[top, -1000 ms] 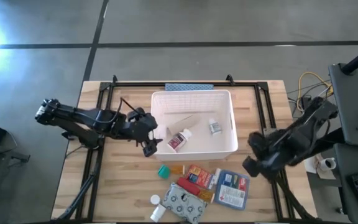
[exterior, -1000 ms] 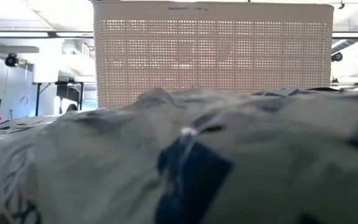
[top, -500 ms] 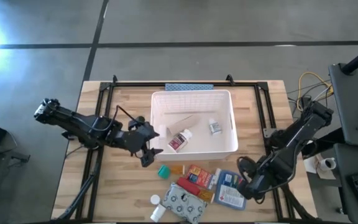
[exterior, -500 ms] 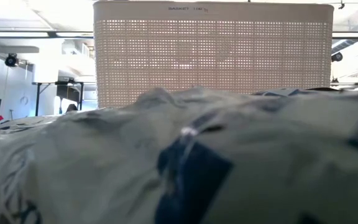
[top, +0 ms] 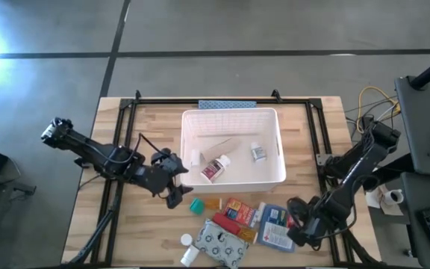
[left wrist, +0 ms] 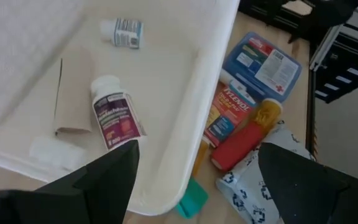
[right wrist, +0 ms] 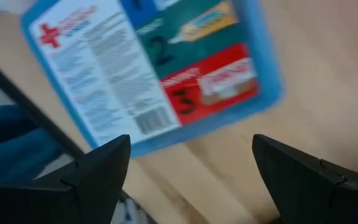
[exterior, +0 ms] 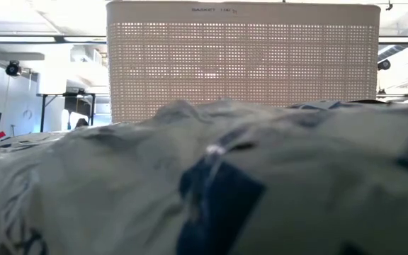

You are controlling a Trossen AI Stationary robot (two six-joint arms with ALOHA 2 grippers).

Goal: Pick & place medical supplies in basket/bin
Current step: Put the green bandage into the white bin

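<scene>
The white slotted bin (top: 189,118) stands at the table's middle, holding a maroon-labelled pill bottle (top: 215,168), a small bottle (top: 257,152) and a beige card (left wrist: 73,93). Near of it lie a teal vial (top: 197,204), an orange vial (top: 213,202), a red-orange box (top: 239,210), a red tube (left wrist: 244,140), a blue-white flat box (top: 278,226), a grey patterned pouch (top: 222,243) and two white pill bottles (top: 187,240). My left gripper (top: 172,184) is open and empty by the bin's near left corner. My right gripper (top: 298,224) is open and empty just right of the flat box (right wrist: 148,68).
A blue-grey textured mat (top: 228,104) lies at the far edge behind the bin. Black rails (top: 118,161) run along the table's left and right sides. In the low view the pouch (exterior: 204,184) fills the foreground, with the bin's wall (exterior: 243,60) behind it.
My left gripper has gone from the bin's left wall toward the table's near edge, stopping by the bin's near left corner. My right gripper has gone toward the near edge and down toward the blue-white flat box. No item has moved.
</scene>
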